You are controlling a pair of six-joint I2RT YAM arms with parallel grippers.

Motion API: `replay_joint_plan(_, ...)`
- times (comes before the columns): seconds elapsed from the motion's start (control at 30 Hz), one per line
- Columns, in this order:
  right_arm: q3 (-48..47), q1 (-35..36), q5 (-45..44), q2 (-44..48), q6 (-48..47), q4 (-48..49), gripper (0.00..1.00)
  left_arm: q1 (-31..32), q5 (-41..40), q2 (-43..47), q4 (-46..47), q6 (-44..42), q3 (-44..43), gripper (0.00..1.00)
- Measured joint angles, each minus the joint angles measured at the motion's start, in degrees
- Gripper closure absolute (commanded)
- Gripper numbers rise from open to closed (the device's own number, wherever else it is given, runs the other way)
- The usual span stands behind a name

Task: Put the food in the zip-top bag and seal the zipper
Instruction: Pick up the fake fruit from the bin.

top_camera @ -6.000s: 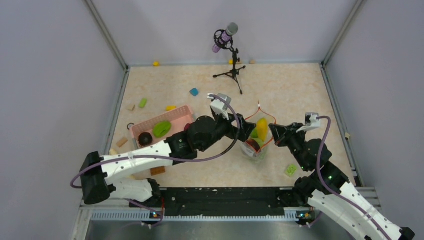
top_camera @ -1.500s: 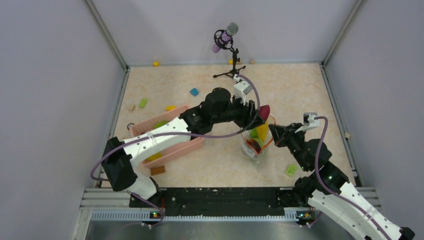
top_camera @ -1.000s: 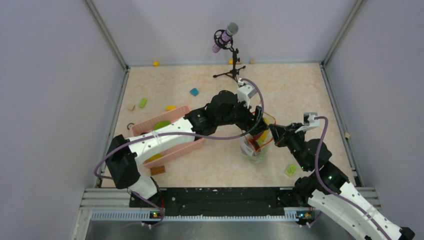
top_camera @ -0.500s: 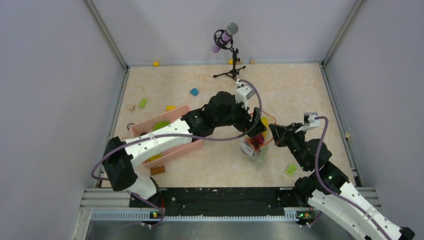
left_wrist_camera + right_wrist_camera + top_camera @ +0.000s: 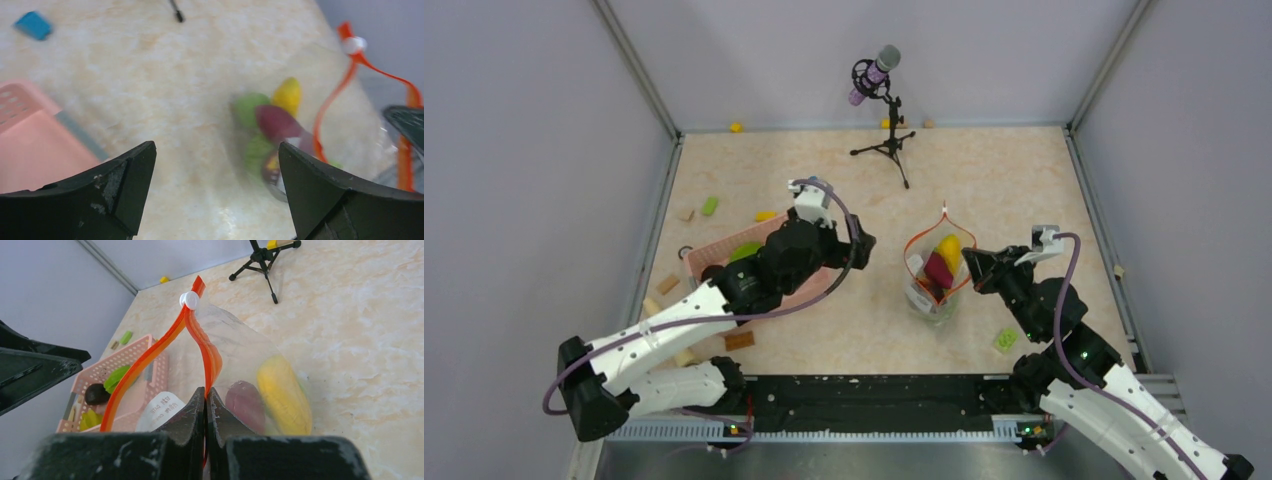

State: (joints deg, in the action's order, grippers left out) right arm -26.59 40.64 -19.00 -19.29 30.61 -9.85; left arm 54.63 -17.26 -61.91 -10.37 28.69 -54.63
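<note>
Clear zip-top bag is seen from above standing open on the worktop, pink basket to its left. Left wrist: left gripper jaws spread, nothing held. Right wrist: right gripper jaws pinched on the zipper. Mouth's best held wide and steady while basket food gets fetched.

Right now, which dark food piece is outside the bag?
The dark brown round piece, lying in the pink basket. The maroon piece is inside the bag, beside the yellow one.
</note>
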Motion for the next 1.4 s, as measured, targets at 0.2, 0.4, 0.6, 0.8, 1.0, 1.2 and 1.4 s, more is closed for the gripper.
replay_joint_plan(0.2,0.00,0.00,0.00,0.00,0.00,0.00,1.00,-11.67,-6.51,2.91,-4.33,8.24,5.84,0.03)
replay_joint_plan(0.4,0.07,0.00,-0.17,0.00,0.00,0.04,1.00,-25.79,-8.04,3.85,-6.97,18.53,16.72,0.03)
replay_joint_plan(0.6,0.46,0.00,-0.22,-0.98,0.00,0.50,1.00,-31.52,-13.38,9.55,-8.66,30.29,25.16,0.03)
replay_joint_plan(0.8,0.70,0.00,-0.20,-2.19,0.00,0.96,1.00,-35.34,-17.31,11.96,-8.41,42.12,29.92,0.03)
replay_joint_plan(1.0,0.70,0.00,-0.22,-2.25,-0.02,1.14,1.00,-37.20,-18.78,11.98,-5.44,51.60,33.83,0.03)
replay_joint_plan(1.2,0.70,0.00,-0.33,-2.25,-0.02,1.29,1.00,-38.03,-20.15,10.03,-1.05,57.44,35.52,0.03)
replay_joint_plan(1.4,0.70,0.00,-0.42,-2.27,-0.02,1.31,1.00,-38.36,-20.52,4.70,3.39,60.22,35.54,0.05)
